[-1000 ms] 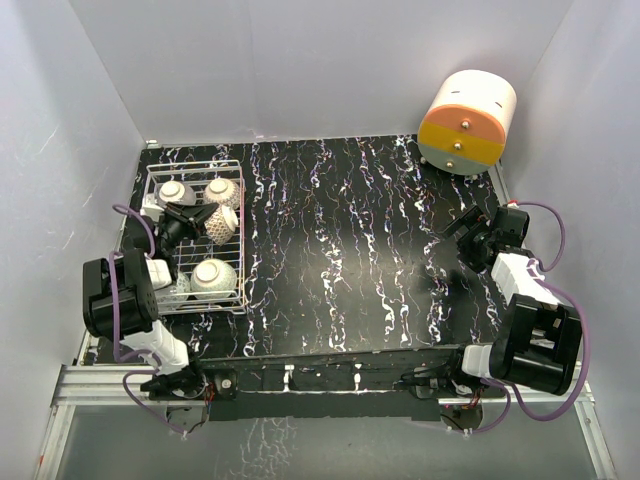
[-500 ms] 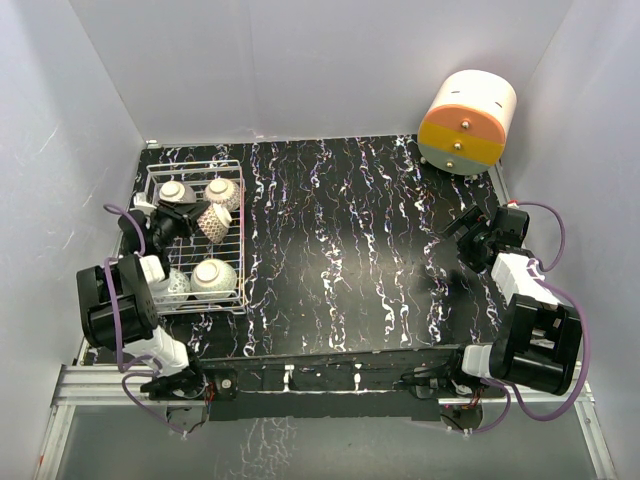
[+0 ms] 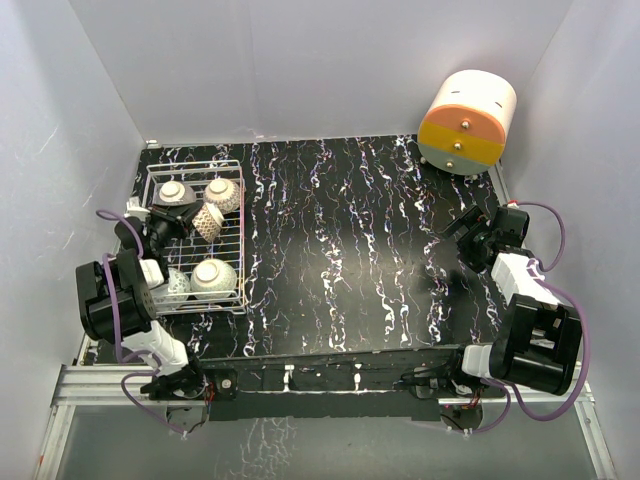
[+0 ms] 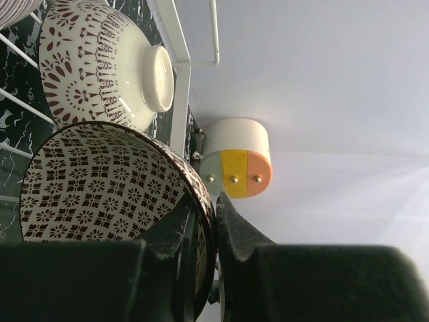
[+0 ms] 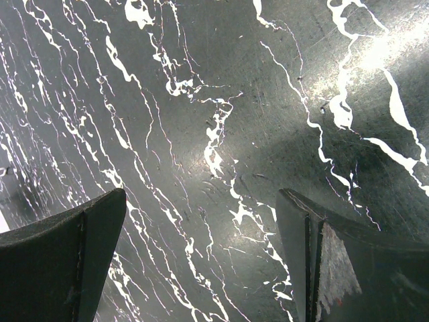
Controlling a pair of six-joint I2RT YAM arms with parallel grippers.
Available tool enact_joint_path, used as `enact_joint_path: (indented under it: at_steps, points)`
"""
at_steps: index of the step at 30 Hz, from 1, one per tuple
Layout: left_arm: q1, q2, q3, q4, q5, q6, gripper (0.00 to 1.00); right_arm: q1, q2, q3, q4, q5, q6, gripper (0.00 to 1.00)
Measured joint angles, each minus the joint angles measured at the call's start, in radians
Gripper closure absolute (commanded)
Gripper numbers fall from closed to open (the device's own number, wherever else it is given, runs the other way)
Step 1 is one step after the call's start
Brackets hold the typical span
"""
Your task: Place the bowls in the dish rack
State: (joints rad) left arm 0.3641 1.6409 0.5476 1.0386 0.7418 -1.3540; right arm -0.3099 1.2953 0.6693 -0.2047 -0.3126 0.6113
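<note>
The white wire dish rack (image 3: 197, 166) stands at the table's far left. In it are two overturned bowls at the back (image 3: 173, 190) (image 3: 223, 190) and two more at the front (image 3: 214, 275) (image 3: 176, 286). My left gripper (image 3: 180, 216) is over the middle of the rack, shut on the rim of a tilted bowl with a white lattice inside (image 3: 208, 222). In the left wrist view that bowl (image 4: 100, 181) has its rim pinched in the left gripper (image 4: 213, 201), and an overturned bowl (image 4: 107, 64) lies beyond. My right gripper (image 3: 462, 240) stands open at the right, and the right gripper (image 5: 201, 221) holds nothing.
A large cream, orange and yellow cylinder (image 3: 466, 122) stands at the far right corner, and the cylinder (image 4: 236, 157) also shows in the left wrist view past the rack's wire (image 4: 181, 87). Grey walls close the table on three sides.
My left gripper has shifted to the left inside the rack, and the lattice bowl has moved left with it. The right arm has not moved.
</note>
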Motion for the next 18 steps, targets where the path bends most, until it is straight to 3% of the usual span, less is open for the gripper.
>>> enact_joint_path:
  at_steps: [7, 18]
  points:
    - [0.001, 0.023, -0.026, 0.107, -0.001, -0.066, 1.00, 0.000, 0.000, 0.000, 0.000, 0.000, 0.000, 0.03]
    - [-0.108, 0.047, 0.021, 0.064, 0.011, -0.091, 1.00, 0.000, 0.000, -0.001, 0.000, 0.008, 0.000, 0.03]
